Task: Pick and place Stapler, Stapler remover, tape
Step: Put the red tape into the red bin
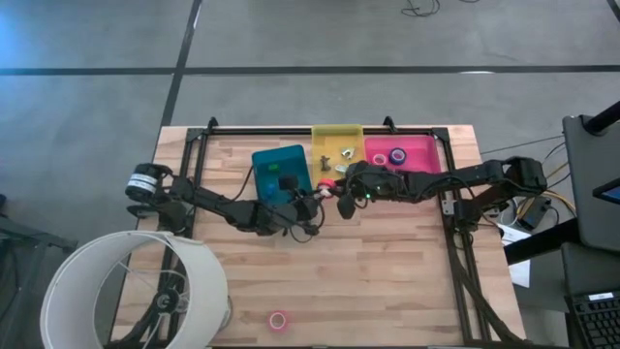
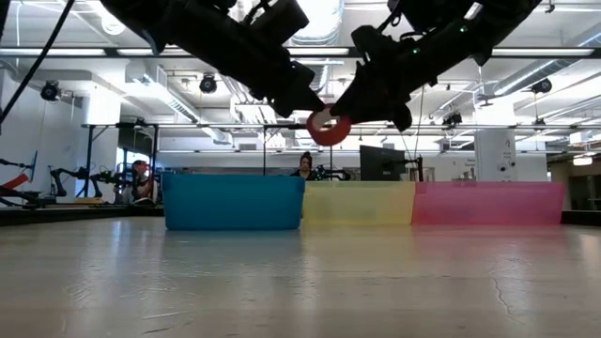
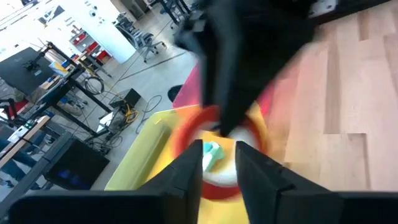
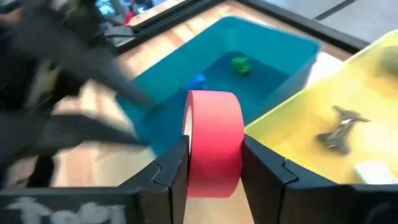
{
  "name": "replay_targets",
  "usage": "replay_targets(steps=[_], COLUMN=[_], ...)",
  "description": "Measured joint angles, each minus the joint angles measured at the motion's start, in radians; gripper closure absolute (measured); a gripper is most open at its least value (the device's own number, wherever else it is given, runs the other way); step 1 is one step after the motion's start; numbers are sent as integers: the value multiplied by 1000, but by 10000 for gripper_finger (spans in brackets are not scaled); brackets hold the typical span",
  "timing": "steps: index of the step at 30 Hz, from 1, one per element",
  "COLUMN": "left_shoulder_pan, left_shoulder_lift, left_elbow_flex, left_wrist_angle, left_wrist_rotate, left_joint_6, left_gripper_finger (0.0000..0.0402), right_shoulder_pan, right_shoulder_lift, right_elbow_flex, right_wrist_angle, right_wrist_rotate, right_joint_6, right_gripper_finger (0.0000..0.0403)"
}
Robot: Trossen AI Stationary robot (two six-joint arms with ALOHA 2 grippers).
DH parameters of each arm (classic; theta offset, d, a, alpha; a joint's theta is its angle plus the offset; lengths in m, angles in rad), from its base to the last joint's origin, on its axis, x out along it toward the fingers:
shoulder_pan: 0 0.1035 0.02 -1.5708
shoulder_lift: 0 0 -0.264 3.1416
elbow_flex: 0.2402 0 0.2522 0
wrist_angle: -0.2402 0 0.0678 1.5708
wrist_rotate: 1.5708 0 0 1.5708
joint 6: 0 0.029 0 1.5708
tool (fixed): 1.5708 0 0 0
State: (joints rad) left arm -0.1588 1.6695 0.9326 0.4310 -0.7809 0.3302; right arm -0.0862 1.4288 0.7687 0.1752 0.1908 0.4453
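Observation:
A red tape roll (image 4: 214,140) is held in the air between my two grippers, above the table just near of the blue bin (image 1: 281,170) and the yellow bin (image 1: 336,133). It also shows in the low view (image 2: 331,130). My right gripper (image 4: 214,158) is shut on it. My left gripper (image 3: 219,165) points at the roll's flat face (image 3: 186,134) with its fingers a little apart. I cannot tell whether it touches the roll. A metal stapler remover (image 4: 339,130) lies in the yellow bin. The pink bin (image 1: 426,145) holds a pink roll (image 1: 378,157) and a dark purple roll (image 1: 397,155). No stapler shows. My right gripper pinches the red roll between its two fingers, one on each flat side (image 4: 186,134), with the roll's red outer band (image 4: 217,124) facing the wrist camera. The fingers come from the table's right. The roll stands on edge, lifted clear of the table.
Another pink tape roll (image 1: 278,319) lies on the table near its front edge. A large white lampshade (image 1: 136,291) stands at the near left corner. The blue bin holds a small green block (image 4: 240,64) and a small blue block (image 4: 198,81). Bare wood lies between.

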Motion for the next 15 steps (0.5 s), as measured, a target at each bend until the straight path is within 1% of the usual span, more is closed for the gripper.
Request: replay_targets(steps=[4,7,10,13,15], left_shoulder_pan=[2,3,2,2,2], left_shoulder_lift=[0,0,0,0,0], left_elbow_flex=[-2,-2,-2,-2,-2], left_wrist_angle=[-4,-20,-62,-107,-138], left_wrist_rotate=[-4,-10,-11,-12,-13], left_joint_6=[-37,-88,-159,-230,-268], left_gripper_finger=[271,252,241,239,241], right_shoulder_pan=[-18,-36,-56,-66,-68], right_shoulder_lift=[0,0,-1,-1,-2], right_elbow_flex=[29,64,119,189,232], right_wrist_angle=[-66,-165,-317,-508,-618], right_wrist_rotate=[2,-5,-1,-2,10], right_joint_6=[-29,-76,-114,-158,-154], right_gripper_finger=[286,287,284,280,280])
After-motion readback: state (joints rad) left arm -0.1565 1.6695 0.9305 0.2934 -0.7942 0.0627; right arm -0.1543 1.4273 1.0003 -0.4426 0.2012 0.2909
